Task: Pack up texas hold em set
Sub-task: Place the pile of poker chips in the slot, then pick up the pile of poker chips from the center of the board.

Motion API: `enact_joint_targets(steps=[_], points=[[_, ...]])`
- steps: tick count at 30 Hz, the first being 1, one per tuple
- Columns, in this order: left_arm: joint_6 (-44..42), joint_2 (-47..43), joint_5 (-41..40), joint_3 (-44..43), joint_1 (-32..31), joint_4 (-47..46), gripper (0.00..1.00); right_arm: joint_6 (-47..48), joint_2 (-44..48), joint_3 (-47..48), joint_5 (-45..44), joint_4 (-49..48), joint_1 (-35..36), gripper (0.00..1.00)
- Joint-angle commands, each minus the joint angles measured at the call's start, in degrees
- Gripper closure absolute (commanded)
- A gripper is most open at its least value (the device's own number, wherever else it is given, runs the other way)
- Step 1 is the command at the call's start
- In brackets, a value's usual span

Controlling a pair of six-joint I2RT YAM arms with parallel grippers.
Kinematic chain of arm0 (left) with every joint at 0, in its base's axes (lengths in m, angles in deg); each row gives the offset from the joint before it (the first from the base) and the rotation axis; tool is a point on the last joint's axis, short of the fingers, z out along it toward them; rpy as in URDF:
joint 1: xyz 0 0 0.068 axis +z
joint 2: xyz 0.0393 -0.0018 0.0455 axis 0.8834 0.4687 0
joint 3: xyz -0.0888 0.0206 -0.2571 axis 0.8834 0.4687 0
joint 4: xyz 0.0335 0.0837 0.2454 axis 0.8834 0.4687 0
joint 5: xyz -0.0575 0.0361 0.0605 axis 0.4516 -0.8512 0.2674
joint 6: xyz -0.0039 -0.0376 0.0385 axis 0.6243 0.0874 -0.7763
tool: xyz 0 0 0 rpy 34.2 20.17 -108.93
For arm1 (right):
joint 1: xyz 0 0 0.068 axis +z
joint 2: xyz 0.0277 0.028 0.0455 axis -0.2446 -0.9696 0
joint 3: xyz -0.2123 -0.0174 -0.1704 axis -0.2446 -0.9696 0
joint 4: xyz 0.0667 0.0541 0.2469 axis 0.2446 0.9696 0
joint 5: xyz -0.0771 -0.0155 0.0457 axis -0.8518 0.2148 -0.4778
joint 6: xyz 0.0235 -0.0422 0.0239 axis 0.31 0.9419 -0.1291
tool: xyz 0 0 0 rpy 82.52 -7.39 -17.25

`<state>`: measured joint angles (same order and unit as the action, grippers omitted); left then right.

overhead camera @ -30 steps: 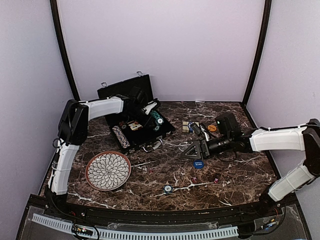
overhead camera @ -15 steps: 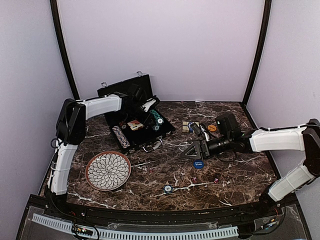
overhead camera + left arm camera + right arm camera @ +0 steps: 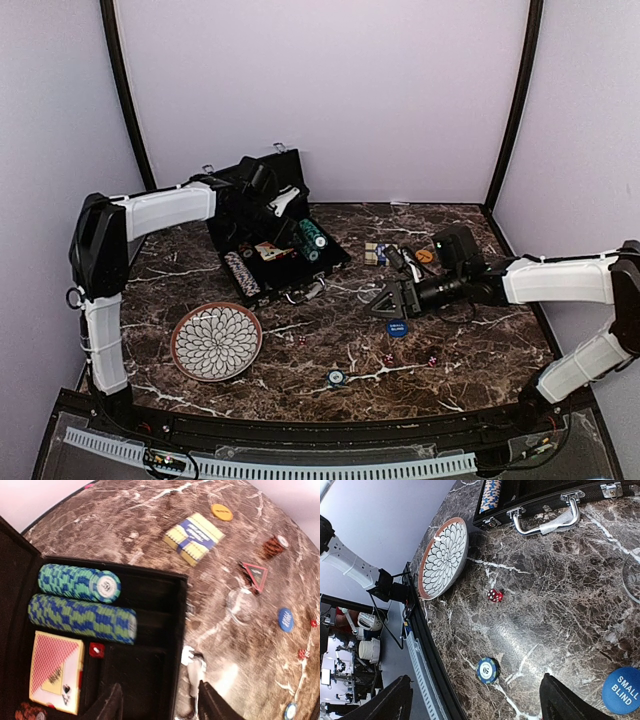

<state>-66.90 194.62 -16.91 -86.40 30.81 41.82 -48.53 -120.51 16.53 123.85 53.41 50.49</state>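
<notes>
Striped chip cylinders (image 3: 80,582) in boxy black briefcase (image 3: 142,680)

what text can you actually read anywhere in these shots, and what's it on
"SMALL BLIND": on the round blue button.
Number on the lone dark chip: perhaps "50", too small to be sure.
Blue print on the yellow card deck: blurred, unreadable.
End face of the green-blue chip stack: blurred, unreadable.

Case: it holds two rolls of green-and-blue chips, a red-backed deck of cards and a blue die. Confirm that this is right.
No: the die in the case is red, not blue, as the left wrist view shows. The two rolls of chips and the red-backed deck are there.
</notes>
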Motion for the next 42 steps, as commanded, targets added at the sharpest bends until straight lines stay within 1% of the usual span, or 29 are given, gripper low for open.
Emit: enact_joint_targets(steps=[1, 2, 3, 4, 5, 6, 7, 9, 10, 14, 17, 20, 25, 28, 35, 42], points=[[3.66, -10.81, 1.17, 11.09, -3.55, -5.45, 0.38, 1.57, 1.78, -0.06, -1.78, 2.05, -0.30, 0.11], [4.15, -12.32, 0.59, 15.40, -4.26, -7.18, 0.35, 1.84, 2.05, -0.02, -2.25, 2.74, -0.30, 0.11], [4.29, -15.01, -0.93, 17.42, -6.04, -8.01, 0.31, 2.00, 2.35, -0.02, -2.74, 3.30, -0.30, 0.11], [4.57, -16.35, -1.65, 21.20, -7.13, -9.29, 0.29, 2.06, 2.77, 0.01, -3.50, 3.91, -0.30, 0.11], [4.72, -18.70, -3.00, 22.91, -9.18, -9.77, 0.26, 2.00, 3.19, 0.05, -4.12, 4.56, -0.30, 0.11], [5.27, -19.82, -3.65, 26.28, -11.03, -10.76, 0.25, 1.97, 3.57, 0.07, -4.85, 4.94, -0.30, 0.10], [5.55, -21.94, -4.38, 27.83, -11.95, -11.34, 0.23, 2.03, 3.85, 0.14, -5.39, 5.53, -0.36, 0.10], [7.21, -25.24, -4.97, 34.67, -14.24, -15.16, 0.22, 2.37, 3.97, 0.36, -6.61, 7.20, -0.19, 0.10], [8.09, -27.34, -5.39, 36.19, -15.35, -16.22, 0.22, 3.45, 3.56, 0.80, -7.91, 9.09, 0.02, 0.11], [15.10, -33.35, -6.33, 45.38, -16.16, -24.09, 0.21, 9.32, 1.50, 3.66, -18.98, 17.60, 5.34, 0.11], [19.62, -36.63, -7.86, 51.00, -16.14, -29.25, 0.19, 10.83, -0.36, 4.62, -25.19, 18.77, 11.01, 0.11], [23.61, -39.23, -10.99, 52.91, -16.10, -29.75, 0.15, 11.15, -2.09, 6.07, -28.55, 18.51, 16.56, 0.11], [28.11, -42.03, -15.43, 52.19, -14.84, -24.44, 0.13, 12.83, -6.65, 10.51, -32.71, 20.50, 23.07, 0.11], [30.14, -43.91, -14.79, 52.34, -13.04, -23.76, 0.13, 14.49, -10.21, 13.87, -35.43, 23.14, 26.16, 0.12], [32.52, -49.30, -10.39, 54.62, -8.26, -27.00, 0.13, 19.15, -19.55, 21.65, -41.59, 29.16, 31.75, 0.13], [32.50, -50.48, -9.66, 55.75, -7.30, -26.81, 0.13, 21.79, -25.06, 25.91, -43.84, 32.21, 34.68, 0.21]])
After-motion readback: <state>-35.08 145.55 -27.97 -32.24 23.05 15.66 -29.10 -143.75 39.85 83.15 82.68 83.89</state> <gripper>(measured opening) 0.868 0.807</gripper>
